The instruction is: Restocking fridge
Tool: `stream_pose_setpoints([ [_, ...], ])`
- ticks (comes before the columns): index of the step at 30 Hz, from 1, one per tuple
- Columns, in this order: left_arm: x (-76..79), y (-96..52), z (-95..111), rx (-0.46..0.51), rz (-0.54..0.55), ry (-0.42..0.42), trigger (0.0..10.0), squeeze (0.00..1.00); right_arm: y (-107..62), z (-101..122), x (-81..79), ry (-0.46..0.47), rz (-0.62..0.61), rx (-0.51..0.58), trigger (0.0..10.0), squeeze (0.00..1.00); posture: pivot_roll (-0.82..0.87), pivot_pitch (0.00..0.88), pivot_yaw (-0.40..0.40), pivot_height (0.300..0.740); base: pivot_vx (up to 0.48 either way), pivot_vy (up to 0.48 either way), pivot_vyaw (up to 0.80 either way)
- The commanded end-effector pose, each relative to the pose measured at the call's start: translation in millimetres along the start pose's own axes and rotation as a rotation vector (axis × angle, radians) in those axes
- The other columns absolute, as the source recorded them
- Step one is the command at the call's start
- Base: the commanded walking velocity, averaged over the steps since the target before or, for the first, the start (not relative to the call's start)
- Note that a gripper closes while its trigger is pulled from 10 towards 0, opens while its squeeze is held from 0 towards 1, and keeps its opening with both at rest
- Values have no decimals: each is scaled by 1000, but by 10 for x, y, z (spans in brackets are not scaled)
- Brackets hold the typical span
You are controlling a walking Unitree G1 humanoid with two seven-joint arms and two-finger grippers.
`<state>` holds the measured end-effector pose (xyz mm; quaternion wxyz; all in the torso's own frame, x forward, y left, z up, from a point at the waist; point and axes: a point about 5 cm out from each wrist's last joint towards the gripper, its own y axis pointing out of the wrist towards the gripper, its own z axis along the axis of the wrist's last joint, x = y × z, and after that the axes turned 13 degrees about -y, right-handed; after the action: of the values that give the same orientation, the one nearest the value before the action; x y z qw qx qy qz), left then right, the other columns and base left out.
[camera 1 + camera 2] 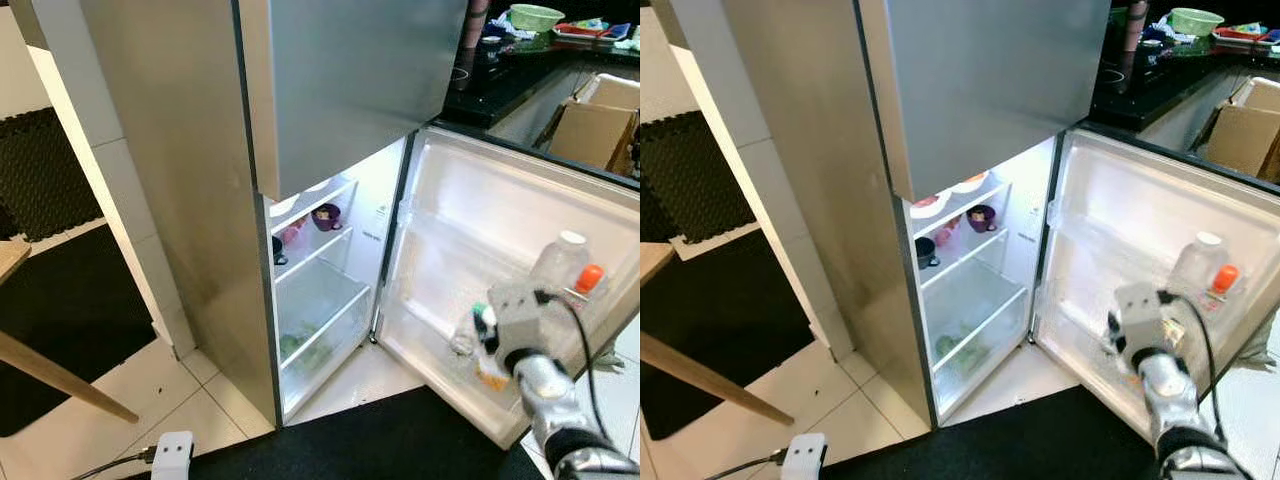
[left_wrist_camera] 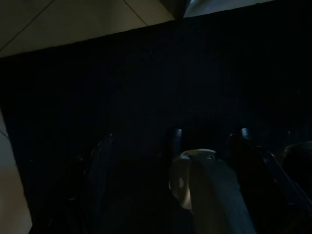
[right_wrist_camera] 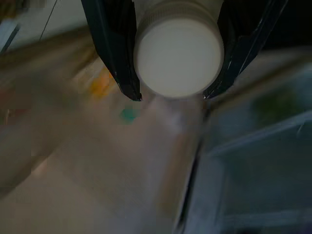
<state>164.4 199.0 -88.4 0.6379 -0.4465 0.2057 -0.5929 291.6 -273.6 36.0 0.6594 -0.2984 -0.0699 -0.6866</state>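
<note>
left eye view: a tall stainless-steel fridge (image 1: 190, 180) stands with its lower white door (image 1: 500, 240) swung wide to the robot's right. inside, glass shelves hold a small dark purple bowl (image 1: 326, 216) and a dark cup (image 1: 278, 252); green produce lies in the clear bottom drawer (image 1: 310, 345). the right gripper (image 1: 470, 335) reaches toward the low door shelf, its grey wrist block in front of the door. a clear plastic bottle with a white cap (image 1: 560, 260) and a smaller orange-capped bottle (image 1: 588, 280) stand in the door rack, just beside each other. the left arm's white wrist block shows over the tiled floor.

right eye view: the same scene; a green bowl (image 1: 1196, 20) sits on the dark counter behind the door.

left wrist view: very dark; the left gripper's fingers (image 2: 97, 165) are faint over a black mat, and i cannot tell how they stand.

right wrist view: the two black fingers (image 3: 114, 44) pinch a white-capped container (image 3: 178, 56) between them, over a blurred background.
</note>
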Motion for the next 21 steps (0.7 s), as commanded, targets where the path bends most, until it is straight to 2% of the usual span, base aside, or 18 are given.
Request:
stream_pose_setpoints([
  [1, 34, 7, -44, -20, -7, 5, 10000, 0, -148, -323, -185, 18, 57, -138, 10000, 0, -154, 0, -34, 740, 0, 0, 0],
  [2, 40, 8, -49, -22, -9, 7, 10000, 0, -208, -428, -243, 30, 72, -182, 10000, 0, -154, 0, -34, 740, 0, 0, 0],
  [3, 40, 8, -49, -22, -9, 7, 10000, 0, -208, -428, -243, 30, 72, -182, 10000, 0, -154, 0, -34, 740, 0, 0, 0],
  [5, 58, 10, -71, -32, -17, 7, 10000, 0, -499, -837, -450, 62, 136, -362, 10000, 0, -148, 0, -36, 740, 0, 0, 0],
  [6, 58, 10, -71, -32, -17, 7, 10000, 0, -499, -837, -450, 62, 136, -362, 10000, 0, -148, 0, -36, 740, 0, 0, 0],
  [7, 66, 11, -79, -35, -21, 6, 10000, 0, -605, -957, -509, 77, 153, -415, 10000, 0, -148, 0, -36, 740, 0, 0, 0],
  [8, 66, 11, -79, -35, -21, 6, 10000, 0, -605, -957, -509, 77, 153, -415, 10000, 0, -148, 0, -36, 740, 0, 0, 0],
  [10, 87, 15, -94, -40, -28, 3, 10000, 0, -834, -1189, -601, 92, 179, -524, 10000, 0, -146, 0, -37, 740, 0, 0, 0],
  [12, 101, 18, -104, -45, -33, 6, 10000, 0, -968, -1308, -643, 103, 190, -584, 10000, 0, -145, 0, -37, 740, 0, 0, 0],
  [15, 110, 19, -113, -49, -35, 3, 10000, 0, -1099, -1418, -678, 131, 196, -645, 10000, 0, -146, 0, -36, 740, 0, 0, -800],
  [21, 119, 22, -117, -51, -35, 2, 10000, 0, -1166, -1468, -704, 130, 206, -676, 10000, 0, -143, 0, -38, 740, 0, 0, -800],
])
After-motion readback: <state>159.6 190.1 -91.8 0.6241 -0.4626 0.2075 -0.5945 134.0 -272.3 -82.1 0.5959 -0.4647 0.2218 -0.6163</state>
